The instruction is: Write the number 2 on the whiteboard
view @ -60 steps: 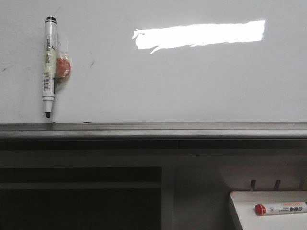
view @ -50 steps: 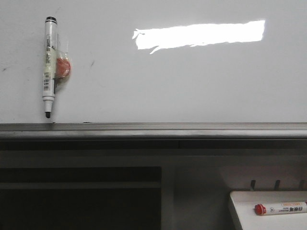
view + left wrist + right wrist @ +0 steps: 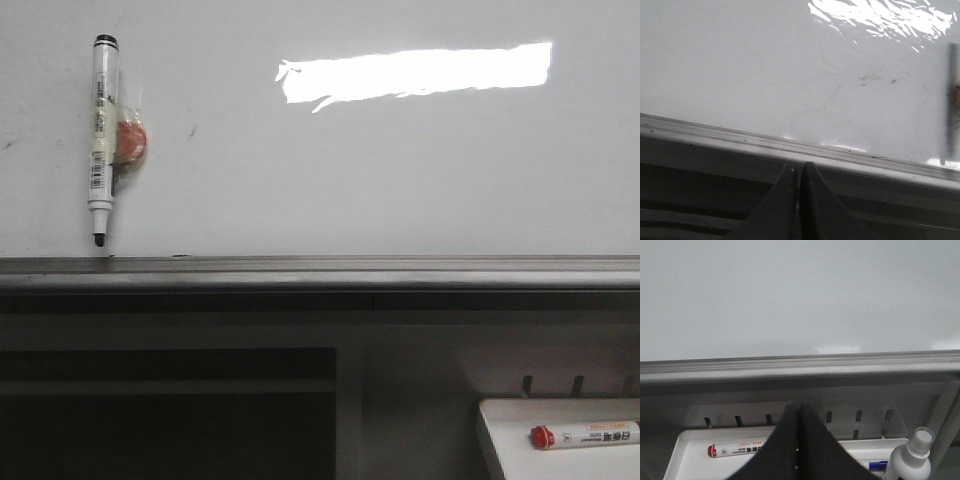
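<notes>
No number 2 was on the whiteboard [image 3: 400, 170]; only faint specks marked its surface, so writing had not started. A black marker [image 3: 102, 140] hung tip-down on the board's left, just above the rail [image 3: 320, 270]. The left pincer [image 3: 797, 172] and right pincer [image 3: 799, 415] were both closed with nothing held. A red-capped marker [image 3: 585, 435] lay in the tray [image 3: 500, 430]. Remaining: grasp a marker, draw the whole digit.

The spray bottle [image 3: 908, 456] (lower half) runs off frame.

Glossy white whiteboard [image 3: 400, 170] with grey rail, black-capped white marker [image 3: 102, 140], red-capped marker [image 3: 585, 435] on white tray [image 3: 500, 440]
</notes>
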